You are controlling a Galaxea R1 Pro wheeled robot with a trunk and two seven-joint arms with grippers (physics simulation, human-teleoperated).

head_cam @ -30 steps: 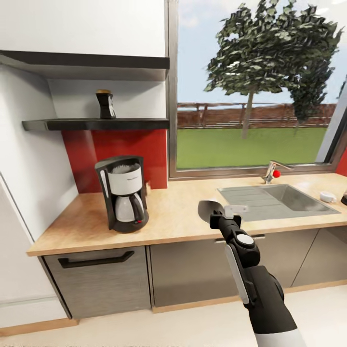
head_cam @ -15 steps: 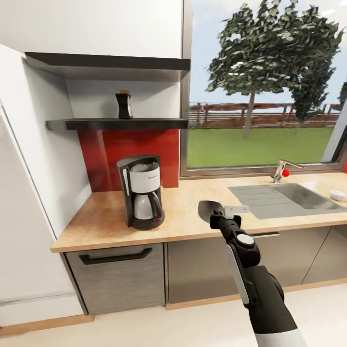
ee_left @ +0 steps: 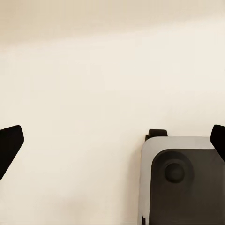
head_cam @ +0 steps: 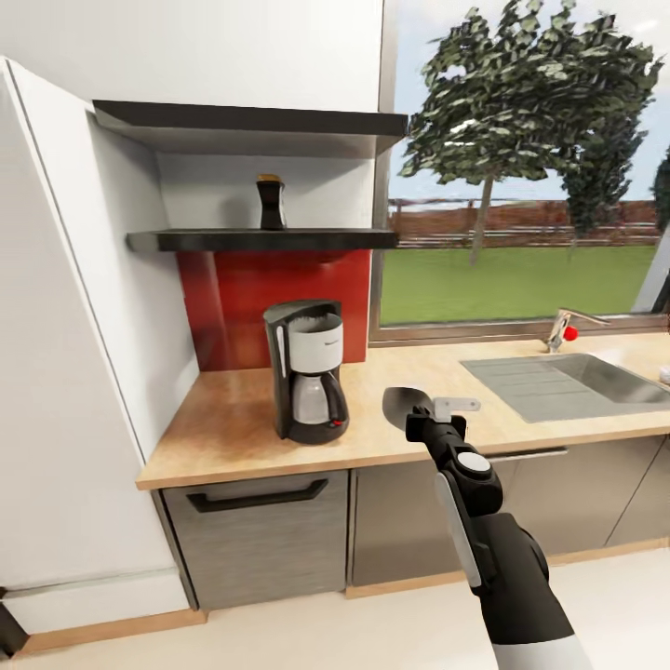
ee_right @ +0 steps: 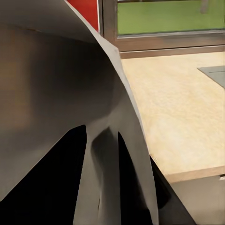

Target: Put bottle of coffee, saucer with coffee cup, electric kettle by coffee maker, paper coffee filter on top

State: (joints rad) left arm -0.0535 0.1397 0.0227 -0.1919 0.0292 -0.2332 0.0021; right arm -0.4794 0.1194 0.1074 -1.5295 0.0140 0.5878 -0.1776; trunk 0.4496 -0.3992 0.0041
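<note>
Head view first: the black-and-white drip coffee maker [head_cam: 309, 370] stands upright on the pale wooden countertop [head_cam: 233, 428], back near the red splashback [head_cam: 279, 298]. Above it, the dark bottle of coffee with a gold cap [head_cam: 271, 202] sits on the black wall shelf [head_cam: 261, 240]. The right gripper [head_cam: 409, 409] is raised in front of the counter edge, clamped on a grey, curved paper coffee filter [head_cam: 406, 403].

The right wrist view adds the close-up: that grey filter sheet [ee_right: 70, 108] billows across the lens, dark fingers [ee_right: 131, 178] pinching it, with countertop [ee_right: 183, 122] and window frame [ee_right: 159, 42] behind.

The left wrist view offers something else: the left gripper [ee_left: 112, 143] with its two black fingertips [ee_left: 9, 145] spread wide apart over a cream floor [ee_left: 93, 70], a grey robot part [ee_left: 183, 183] below.

Compared with a second ago, the whole head picture has slid rightward — the camera has swung left. More white cabinet side [head_cam: 65, 326] shows now, and the steel sink [head_cam: 568, 381] sits closer to the edge. The arm holds the same pose.

Room: big window [head_cam: 530, 186], tree and lawn outside, grey drawer fronts [head_cam: 261, 540].
</note>
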